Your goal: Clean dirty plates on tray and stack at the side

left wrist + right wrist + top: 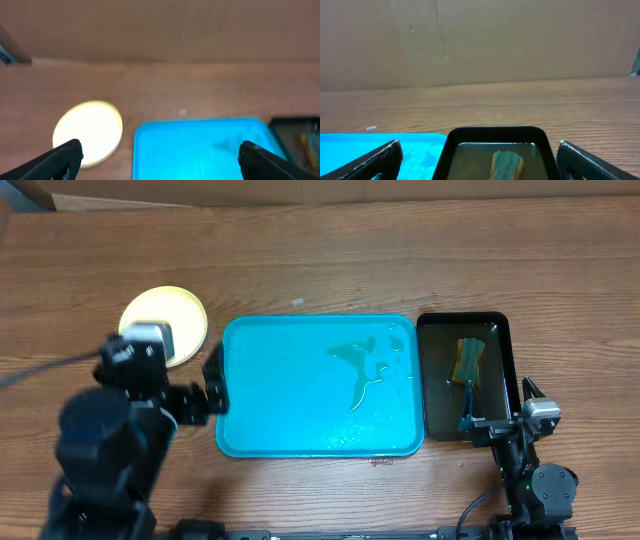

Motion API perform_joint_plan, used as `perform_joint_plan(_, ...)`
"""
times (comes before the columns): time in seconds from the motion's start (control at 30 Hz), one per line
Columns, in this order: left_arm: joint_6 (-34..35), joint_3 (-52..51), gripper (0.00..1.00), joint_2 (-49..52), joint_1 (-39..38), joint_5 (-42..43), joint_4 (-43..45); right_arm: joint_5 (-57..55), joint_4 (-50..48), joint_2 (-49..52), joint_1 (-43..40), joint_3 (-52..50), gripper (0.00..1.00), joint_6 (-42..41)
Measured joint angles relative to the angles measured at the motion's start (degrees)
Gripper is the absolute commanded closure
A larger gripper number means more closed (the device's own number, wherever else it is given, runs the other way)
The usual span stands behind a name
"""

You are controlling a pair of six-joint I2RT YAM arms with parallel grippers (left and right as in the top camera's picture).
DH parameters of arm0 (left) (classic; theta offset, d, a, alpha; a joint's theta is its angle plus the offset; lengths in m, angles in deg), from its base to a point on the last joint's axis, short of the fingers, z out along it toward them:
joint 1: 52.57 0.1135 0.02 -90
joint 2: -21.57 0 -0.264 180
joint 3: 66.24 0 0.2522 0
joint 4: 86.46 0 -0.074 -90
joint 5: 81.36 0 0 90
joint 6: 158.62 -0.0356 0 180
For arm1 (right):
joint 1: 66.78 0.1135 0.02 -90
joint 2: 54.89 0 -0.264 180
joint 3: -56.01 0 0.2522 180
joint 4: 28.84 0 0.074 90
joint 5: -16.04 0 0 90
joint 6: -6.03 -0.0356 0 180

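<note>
Our left gripper (pixel 214 380) and right gripper (pixel 497 408) both hang with fingers spread wide.
We see the pale yellow plate (pixel 172 318) on the wooden table (pixel 350 260), just left of the wet-streaked turquoise tray (pixel 280 400), partly under our left arm. The right gripper hovers by the black tray (pixel 432 415) holding a sponge (pixel 468 360).
</note>
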Motion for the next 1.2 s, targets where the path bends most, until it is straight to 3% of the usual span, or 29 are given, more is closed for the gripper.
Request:
perform_joint_plan(0.13,0.0,-11.1,0.00,-7.8,0.0,0.9,2.5,0.0,0.0,0.0,0.0,0.0,0.00,0.0)
perform_joint_plan(0.27,0.0,-23.1,0.00,-16.5,0.0,1.5,11.6,0.0,0.0,0.0,0.0,0.0,0.00,0.0)
perform_joint_plan(0.67,0.5,-49.2,0.00,-37.0,0.0,2.0,55.0,0.0,0.0,0.0,0.0,0.0,0.00,0.0)
perform_joint_plan(0.87,0.5,-55.2,0.00,-39.9,0.0,2.2,62.6,0.0,0.0,0.0,0.0,0.0,0.00,0.0)
perform_joint_plan(1.2,0.6,-64.2,0.00,-39.9,2.3,5.1,62.2,0.0,0.0,0.0,0.0,0.0,0.00,0.0)
